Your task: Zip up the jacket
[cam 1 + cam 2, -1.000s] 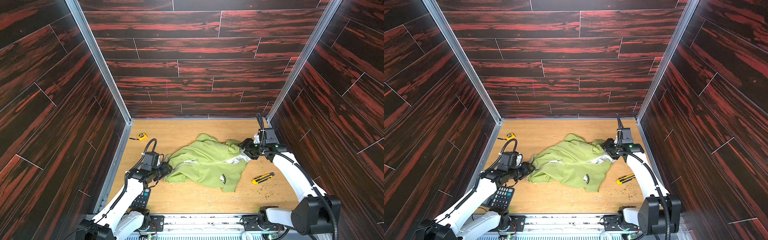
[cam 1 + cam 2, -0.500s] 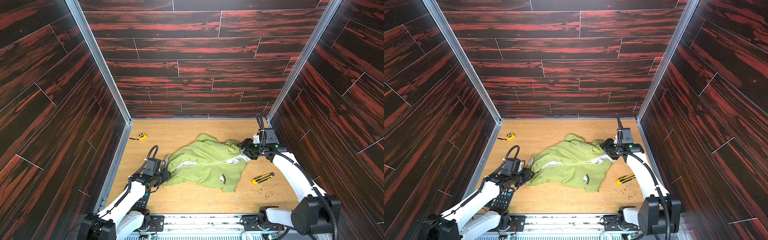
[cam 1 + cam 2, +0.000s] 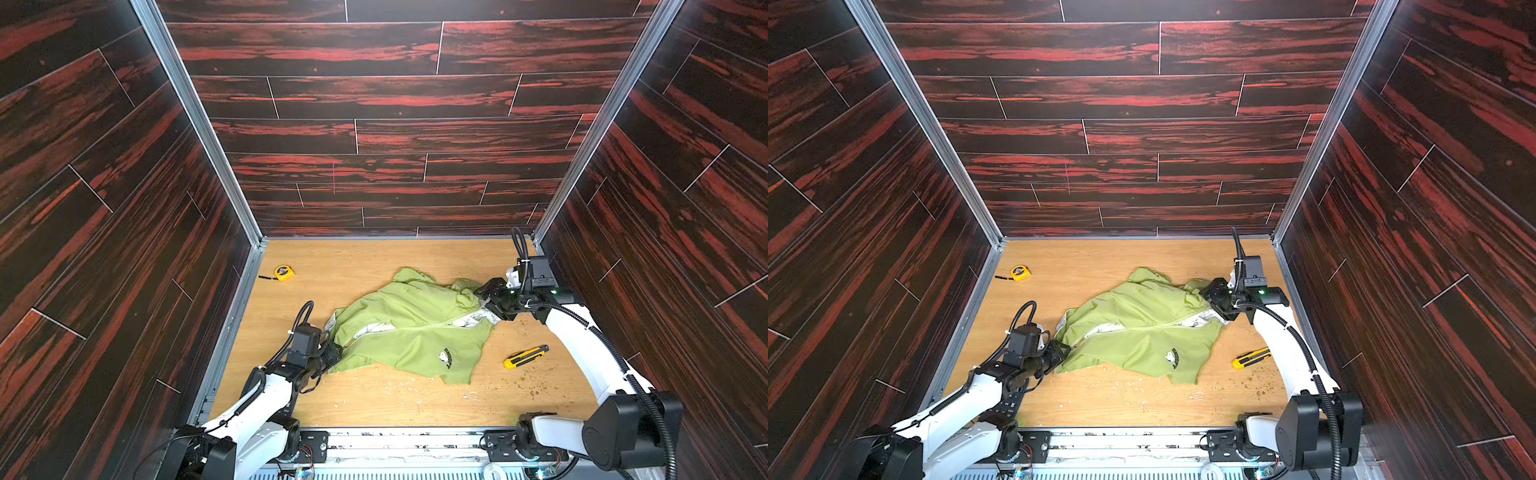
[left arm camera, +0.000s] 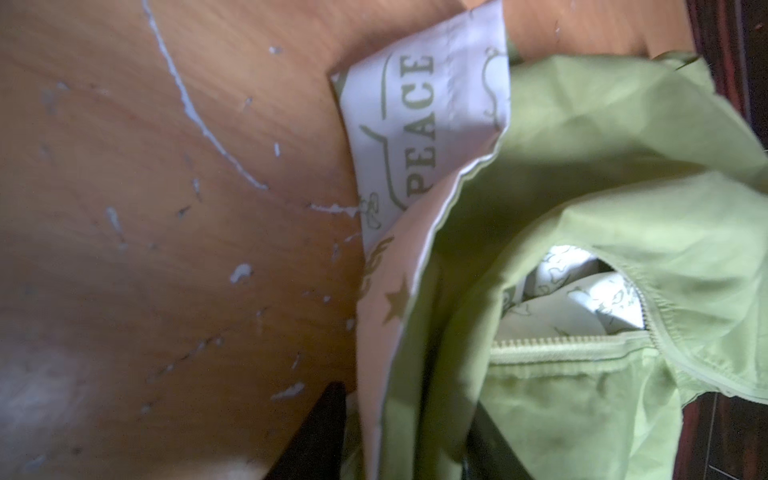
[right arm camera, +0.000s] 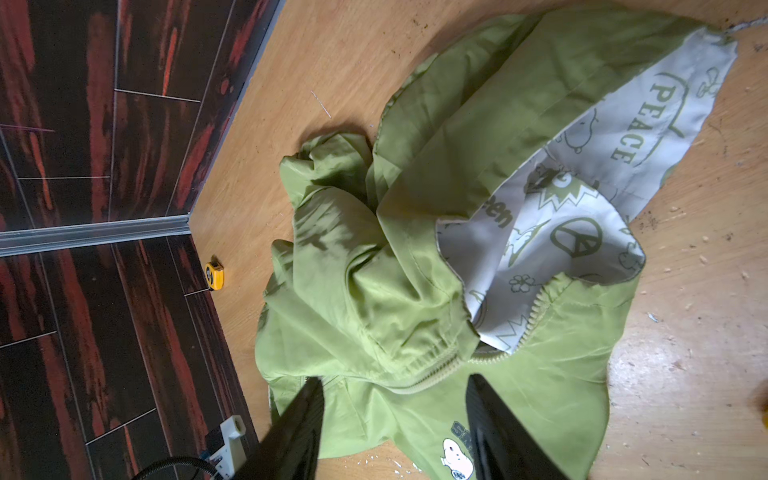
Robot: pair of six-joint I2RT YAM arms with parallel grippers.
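The jacket [image 3: 407, 328] lies crumpled just beside the knife [image 3: 525, 356], logo up. By my reading, little of the zipping is done.

My left gripper [image 3: 334, 358] is at the jacket end farthest from the knife. A fold of hem sits between its jaws but they are still open around it and closing, not yet pinching the hem. My right gripper [image 3: 486, 299] is at the hood end, nearer the knife, with its jaws spread over the zipper [image 5: 432, 372] and holding nothing.

These are my worries from here:

- I can't find the slider in any view. If I close the right jaws blind, I expect to grab loose shell and only bunch it up.
- The lining [image 5: 582, 232] spills out where the teeth part. A slider drawn past it could bite that cloth and jam.
- The shell looks thin and slick. A hard pull could slip a left pinch, and the whole jacket would then slide toward the knife instead of tightening.
- The zipper line is wrinkled. Without tension from both ends, I'd expect the slider to snag.
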